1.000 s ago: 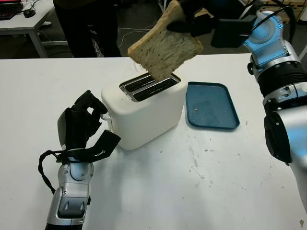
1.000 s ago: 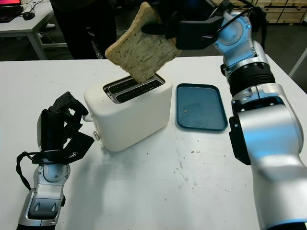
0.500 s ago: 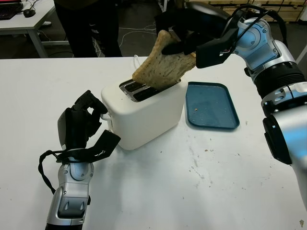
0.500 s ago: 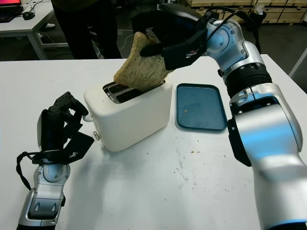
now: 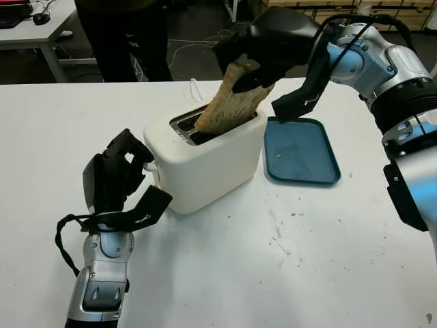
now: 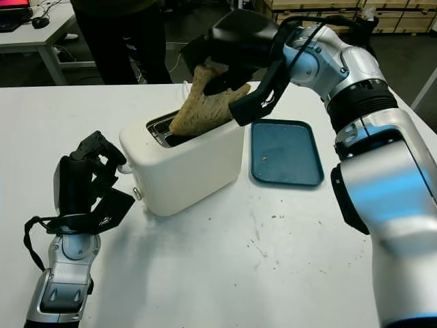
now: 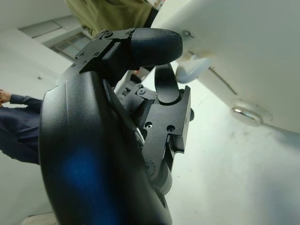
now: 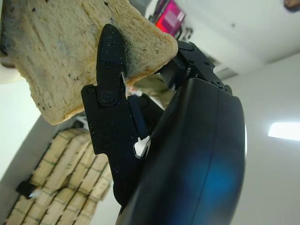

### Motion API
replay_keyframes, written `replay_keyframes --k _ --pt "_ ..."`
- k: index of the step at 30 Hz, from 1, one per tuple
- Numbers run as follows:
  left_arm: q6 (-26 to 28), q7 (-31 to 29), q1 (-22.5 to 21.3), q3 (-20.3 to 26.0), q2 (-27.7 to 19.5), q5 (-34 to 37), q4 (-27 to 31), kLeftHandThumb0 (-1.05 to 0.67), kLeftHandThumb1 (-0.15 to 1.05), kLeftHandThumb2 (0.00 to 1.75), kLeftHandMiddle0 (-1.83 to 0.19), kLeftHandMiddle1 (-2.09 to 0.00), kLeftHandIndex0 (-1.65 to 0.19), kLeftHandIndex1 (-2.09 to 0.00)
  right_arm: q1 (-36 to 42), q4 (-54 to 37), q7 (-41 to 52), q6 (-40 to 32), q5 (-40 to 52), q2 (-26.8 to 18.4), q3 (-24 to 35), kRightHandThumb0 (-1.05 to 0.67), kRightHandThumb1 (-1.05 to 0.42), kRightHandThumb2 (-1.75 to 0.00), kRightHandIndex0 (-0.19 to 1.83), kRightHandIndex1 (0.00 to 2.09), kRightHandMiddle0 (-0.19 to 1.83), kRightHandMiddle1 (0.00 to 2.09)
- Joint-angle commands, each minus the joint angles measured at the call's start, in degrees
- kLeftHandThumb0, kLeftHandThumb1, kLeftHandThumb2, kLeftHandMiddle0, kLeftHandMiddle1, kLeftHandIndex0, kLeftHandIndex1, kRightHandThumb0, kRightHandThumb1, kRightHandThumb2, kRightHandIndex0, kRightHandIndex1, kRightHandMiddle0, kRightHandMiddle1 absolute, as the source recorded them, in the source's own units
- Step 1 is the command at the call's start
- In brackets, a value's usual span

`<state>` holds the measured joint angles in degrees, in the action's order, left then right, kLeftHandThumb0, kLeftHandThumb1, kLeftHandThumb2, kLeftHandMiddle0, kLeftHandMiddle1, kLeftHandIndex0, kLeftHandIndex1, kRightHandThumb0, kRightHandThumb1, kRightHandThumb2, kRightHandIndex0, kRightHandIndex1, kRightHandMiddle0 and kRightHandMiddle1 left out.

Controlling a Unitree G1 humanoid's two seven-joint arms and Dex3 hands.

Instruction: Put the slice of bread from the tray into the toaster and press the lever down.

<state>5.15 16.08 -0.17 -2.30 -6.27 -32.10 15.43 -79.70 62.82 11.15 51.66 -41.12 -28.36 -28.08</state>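
My right hand (image 5: 254,63) is shut on the slice of bread (image 5: 229,109), gripping its upper edge above the white toaster (image 5: 208,160). The slice leans over, and its lower end sits in a top slot of the toaster. In the right wrist view a black finger (image 8: 110,61) presses against the bread (image 8: 56,47). The blue tray (image 5: 302,152), bare but for crumbs, lies just right of the toaster. My left hand (image 5: 117,176) stands at the toaster's left end with its fingers curled, holding nothing. Its fingertip (image 7: 154,44) is close beside the white lever (image 7: 193,71).
A person in dark trousers (image 5: 126,34) stands behind the far edge of the white table (image 5: 287,273). Another table (image 5: 34,27) with equipment is at the back left. Crumbs dot the tabletop in front of the tray.
My right hand has come down, lowering the bread from above the toaster until its lower end entered the slot. The left hand has stayed put.
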Motion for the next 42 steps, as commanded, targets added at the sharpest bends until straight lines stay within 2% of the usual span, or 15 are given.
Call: replay_keyframes --k 1,7,13,20,22,25,27,28,30,31,32,33,35,38,42 --pt "-0.20 -0.08 0.11 -0.09 0.36 0.57 0.17 0.01 0.92 0.46 -0.94 -1.75 -0.65 -1.75 -2.14 -0.21 -0.68 1.63 -0.46 -0.27 -0.58 -0.48 -0.92 -0.46 1.06 1.75 0.75 1.75" --pt "-1.04 0.57 0.11 -0.07 0.08 -0.03 -0.61 -0.01 0.92 0.44 -0.97 -1.75 -0.67 -1.75 -2.44 -0.93 -0.92 3.21 -1.60 0.22 -1.84 -0.49 -0.92 -0.46 1.03 1.75 0.73 1.75" --pt "-0.71 0.23 0.35 -0.15 0.20 0.04 -0.06 -0.01 0.92 0.46 -0.94 -1.75 -0.66 -1.75 -2.69 -2.13 -1.84 3.60 -4.57 0.48 -4.49 -0.49 -0.92 -0.47 1.10 1.75 0.81 1.75" --pt "-0.66 0.36 0.47 -0.27 0.11 -0.36 -0.07 -0.01 0.92 0.45 -0.94 -1.75 -0.66 -1.75 -3.22 -3.55 -8.29 2.25 -11.97 1.58 -9.48 -0.50 -0.92 -0.47 1.15 1.75 0.83 1.75" --pt "-0.77 0.59 0.49 -0.33 0.20 -0.48 -0.10 -0.01 0.92 0.45 -0.94 -1.75 -0.66 -1.75 -3.32 -3.72 -9.98 1.63 -14.21 2.10 -11.04 -0.49 -0.92 -0.42 1.15 1.75 0.81 1.54" --pt "-0.67 0.64 0.61 -0.41 0.34 -0.56 -0.02 0.00 0.92 0.44 -0.95 -1.75 -0.66 -1.75 -3.06 -2.94 -11.43 1.80 -15.05 2.96 -12.08 -0.49 -0.92 -0.39 1.15 1.75 0.80 1.71" --pt "-1.06 0.60 0.72 -0.35 0.30 -0.22 -0.22 0.01 0.92 0.45 -0.94 -1.75 -0.66 -1.75 -2.96 -2.49 -11.76 2.55 -14.85 3.31 -12.35 -0.58 -0.92 -0.43 1.14 1.75 0.80 1.74" --pt "-1.24 0.67 0.72 -0.33 0.28 -0.14 -0.35 0.00 0.92 0.45 -0.94 -1.75 -0.66 -1.75 -3.00 -2.41 -11.16 2.99 -14.40 3.36 -12.31 -0.68 -0.92 -0.43 1.05 1.74 0.73 1.63" --pt "-1.52 0.80 0.70 -0.29 0.27 -0.05 -0.57 0.00 0.92 0.45 -0.95 -1.75 -0.66 -1.75 -3.11 -2.13 -8.83 3.59 -12.89 3.50 -11.83 -0.83 -0.92 -0.37 0.78 1.74 0.49 1.63" --pt "-1.54 0.75 0.71 -0.27 0.30 0.04 -0.57 0.00 0.92 0.45 -0.95 -1.75 -0.67 -1.75 -3.12 -1.82 -6.98 3.89 -11.57 3.66 -11.29 -0.87 -0.92 -0.31 0.59 1.60 0.43 1.32" --pt "-1.29 0.59 0.73 -0.25 0.41 0.11 -0.43 -0.01 0.92 0.45 -0.95 -1.75 -0.67 -1.75 -3.08 -1.55 -4.83 4.08 -10.04 3.88 -10.59 -0.91 -0.92 -0.25 0.38 1.48 0.42 0.89" --pt "-0.99 0.52 0.74 -0.30 0.47 -0.07 -0.33 -0.01 0.92 0.45 -0.95 -1.75 -0.66 -1.75 -2.95 -1.52 -3.06 4.22 -8.56 4.02 -9.78 -0.93 -0.92 -0.22 0.27 1.37 0.42 0.62" --pt "-0.43 0.32 0.78 -0.46 0.49 -0.55 -0.11 -0.02 0.92 0.46 -0.94 -1.75 -0.66 -1.75 -2.73 -2.09 -1.13 4.23 -6.70 4.01 -8.69 -0.94 -0.92 -0.18 0.09 1.09 0.38 0.28" --pt "-0.90 0.51 0.77 -0.51 0.44 -0.54 -0.44 -0.02 0.92 0.46 -0.94 -1.75 -0.65 -1.75 -2.66 -3.26 -1.92 4.33 -6.01 3.68 -7.67 -0.90 -0.92 -0.14 0.01 0.93 0.33 0.16" --pt "-1.18 0.75 0.59 -0.48 0.34 -0.54 -0.84 -0.04 0.92 0.45 -0.95 -1.75 -0.66 -1.75 -3.24 -4.58 -4.28 3.61 -6.68 3.22 -6.88 -0.87 -0.92 -0.12 0.00 0.94 0.32 0.15"
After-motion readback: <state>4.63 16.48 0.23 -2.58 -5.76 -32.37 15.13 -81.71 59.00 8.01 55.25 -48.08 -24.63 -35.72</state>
